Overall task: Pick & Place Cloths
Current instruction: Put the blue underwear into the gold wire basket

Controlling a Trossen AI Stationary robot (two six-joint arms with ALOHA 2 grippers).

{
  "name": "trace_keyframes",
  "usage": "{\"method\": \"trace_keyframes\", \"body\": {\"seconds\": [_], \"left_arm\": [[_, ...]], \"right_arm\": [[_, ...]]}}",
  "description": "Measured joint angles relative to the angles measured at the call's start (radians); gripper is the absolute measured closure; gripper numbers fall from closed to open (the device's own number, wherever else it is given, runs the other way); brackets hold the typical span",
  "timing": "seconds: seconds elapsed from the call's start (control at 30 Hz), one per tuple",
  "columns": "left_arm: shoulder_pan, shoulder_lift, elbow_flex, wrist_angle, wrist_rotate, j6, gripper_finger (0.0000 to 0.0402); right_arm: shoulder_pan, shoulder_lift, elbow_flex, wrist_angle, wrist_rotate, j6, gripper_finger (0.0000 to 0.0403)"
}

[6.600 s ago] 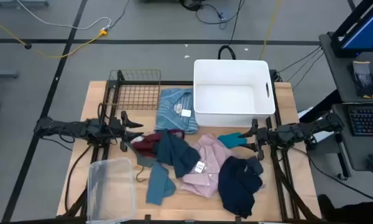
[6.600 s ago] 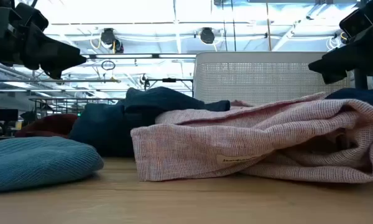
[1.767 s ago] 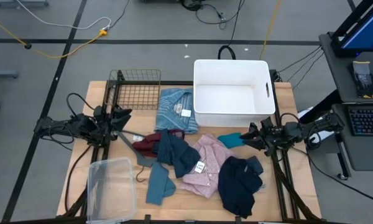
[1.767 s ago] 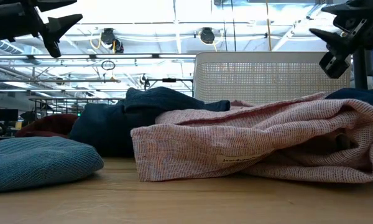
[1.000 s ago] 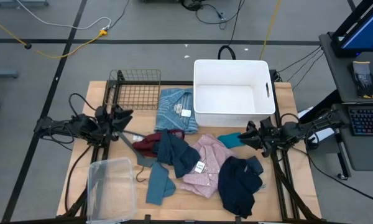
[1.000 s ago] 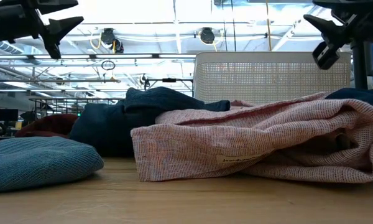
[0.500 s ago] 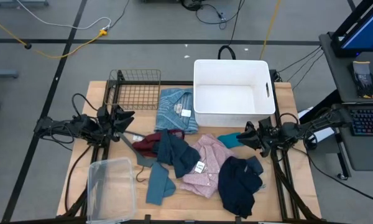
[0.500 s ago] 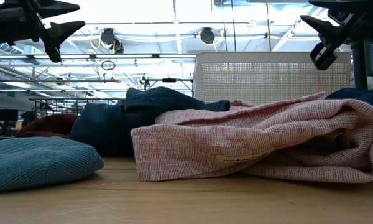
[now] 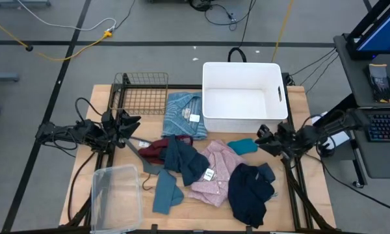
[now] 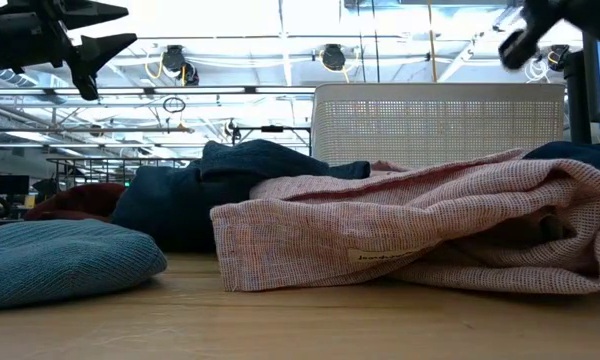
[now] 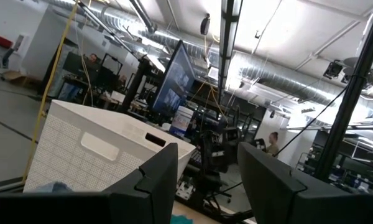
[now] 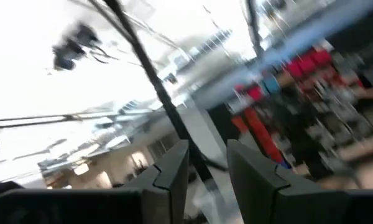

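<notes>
Several cloths lie in a loose heap on the wooden table: a light blue striped shirt (image 9: pixel 182 114), a maroon piece (image 9: pixel 154 151), a dark slate-blue piece (image 9: pixel 185 160), a pink tagged shirt (image 9: pixel 218 172), a dark navy piece (image 9: pixel 249 192), a small teal piece (image 9: pixel 242 145) and a slate-blue piece (image 9: pixel 166 192). My left gripper (image 9: pixel 135 123) is open and empty, raised above the table left of the heap. My right gripper (image 9: pixel 259 135) is closing and empty, raised beside the teal piece; it shows high up in the low view (image 10: pixel 520 30).
A white bin (image 9: pixel 244 97) stands at the far right. A wire basket (image 9: pixel 143 94) is at the far left and a clear plastic container (image 9: pixel 117 198) at the near left. A grey hanger (image 9: pixel 140 158) lies partly under the heap.
My right gripper has risen above the right side of the heap and tipped its fingers upward, and is closing. The cloths have not moved.
</notes>
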Motion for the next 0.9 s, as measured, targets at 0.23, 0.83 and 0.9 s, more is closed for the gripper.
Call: {"method": "trace_keyframes", "body": {"seconds": [0.23, 0.83, 0.9], "left_arm": [[0.0, 0.0, 0.0, 0.0, 0.0, -0.002, 0.0231], [0.0, 0.0, 0.0, -0.001, 0.0, 0.006, 0.0231], [0.0, 0.0, 0.0, -0.001, 0.0, 0.007, 0.0231]], "right_arm": [[0.12, 0.1, 0.267, -0.327, 0.015, -0.156, 0.0331], [0.264, 0.569, 0.883, -1.683, -0.072, 0.22, 0.0353], [0.27, 0.6, 0.883, -1.735, -0.111, 0.266, 0.0352]]}}
